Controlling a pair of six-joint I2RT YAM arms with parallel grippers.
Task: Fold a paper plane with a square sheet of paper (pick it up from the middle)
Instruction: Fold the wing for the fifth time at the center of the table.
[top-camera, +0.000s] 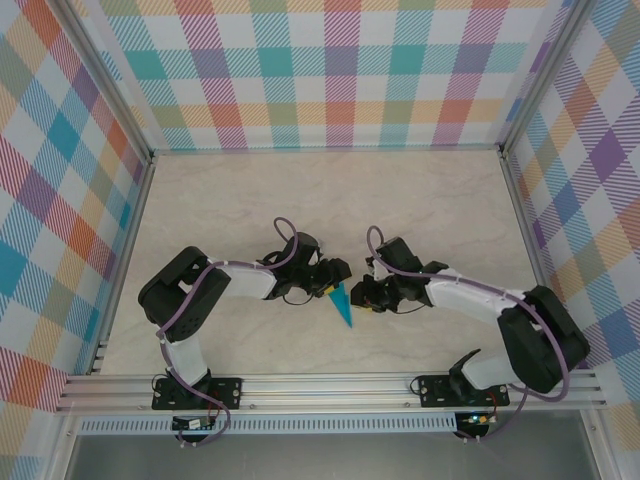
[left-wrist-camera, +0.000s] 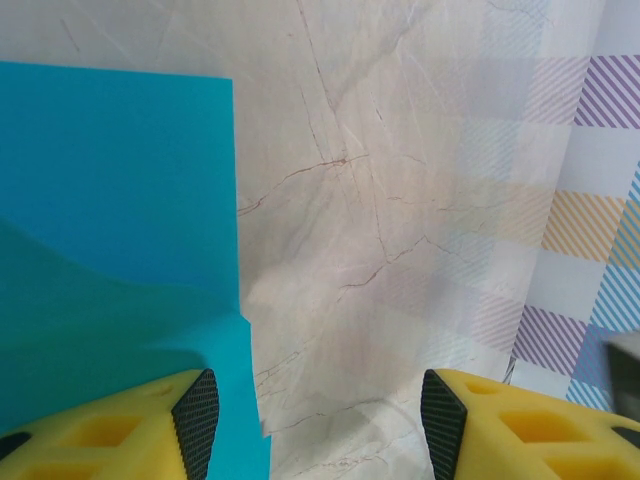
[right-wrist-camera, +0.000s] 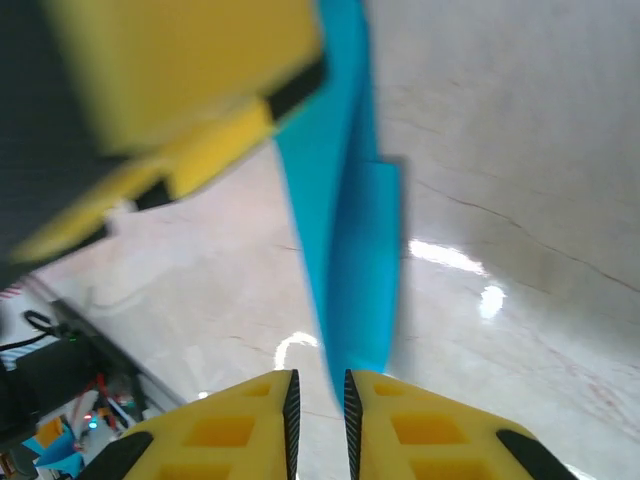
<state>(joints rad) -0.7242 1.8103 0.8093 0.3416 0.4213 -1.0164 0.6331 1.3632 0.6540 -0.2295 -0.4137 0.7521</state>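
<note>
The square sheet of paper (top-camera: 342, 303), folded into a teal-blue pointed wedge, sits between my two grippers at mid-table with its tip toward the near edge. My left gripper (top-camera: 333, 276) is at its upper left. In the left wrist view the jaws (left-wrist-camera: 320, 425) stand part open, with the paper's edge inside the gap and table in the rest, and the left finger (left-wrist-camera: 195, 420) overlaps the paper (left-wrist-camera: 110, 200). My right gripper (top-camera: 362, 296) is at its right. In the right wrist view the paper (right-wrist-camera: 345, 220) stands edge-on. Its tip reaches into the narrow gap of my right gripper (right-wrist-camera: 318, 400) beside the right pad, with table showing through.
The marble-look table (top-camera: 420, 210) is walled by checkered panels (top-camera: 320, 70) on three sides. An aluminium rail (top-camera: 330, 392) runs along the near edge by both arm bases. The left gripper's yellow finger (right-wrist-camera: 180, 70) looms close in the right wrist view.
</note>
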